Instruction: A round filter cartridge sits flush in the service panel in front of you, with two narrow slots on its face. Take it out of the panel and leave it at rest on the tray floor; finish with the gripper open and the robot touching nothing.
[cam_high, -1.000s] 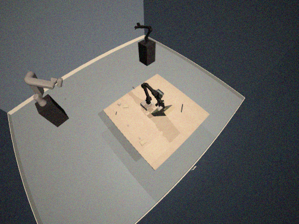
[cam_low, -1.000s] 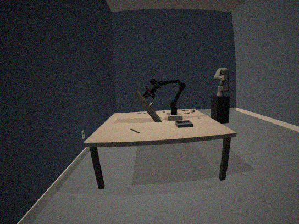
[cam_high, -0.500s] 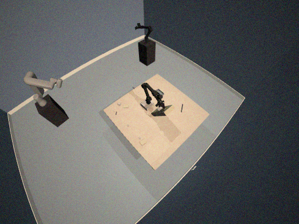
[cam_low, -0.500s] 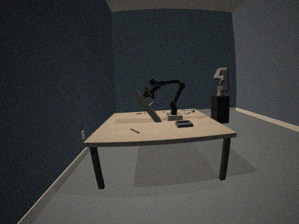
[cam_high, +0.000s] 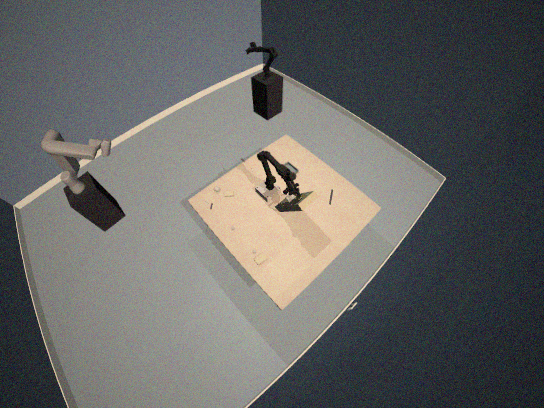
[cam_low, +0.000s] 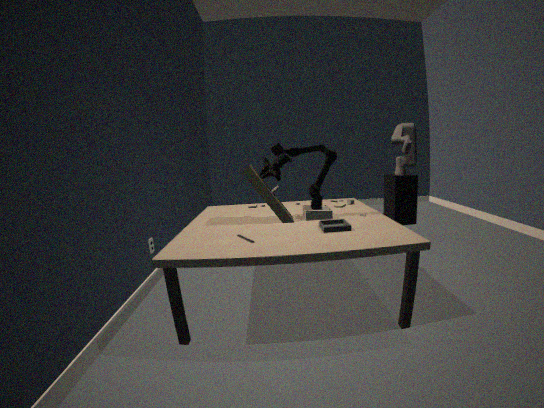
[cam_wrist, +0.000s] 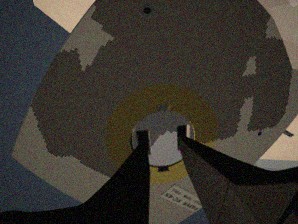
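Observation:
The service panel (cam_high: 289, 206) (cam_low: 267, 195) (cam_wrist: 165, 65) leans at a slant in front of the arm. The round grey cartridge (cam_wrist: 163, 156) sits in it inside a yellow ring, with two narrow dark slots on its face. My gripper (cam_high: 296, 194) (cam_low: 270, 177) (cam_wrist: 163, 145) is partly open, with nothing held between its fingers. In the wrist view its fingertips overlap the lower ends of the two slots, one finger at each; whether they are inside the slots or just in front cannot be told. The dark tray (cam_high: 289, 162) (cam_low: 336, 229) lies beside the robot base, away from the panel.
A printed label (cam_wrist: 182, 197) is below the cartridge. A dark rod (cam_high: 331, 196) (cam_low: 245, 238) lies on the table beyond the panel. Small items lie toward the other table side. Two other arms stand on distant pedestals.

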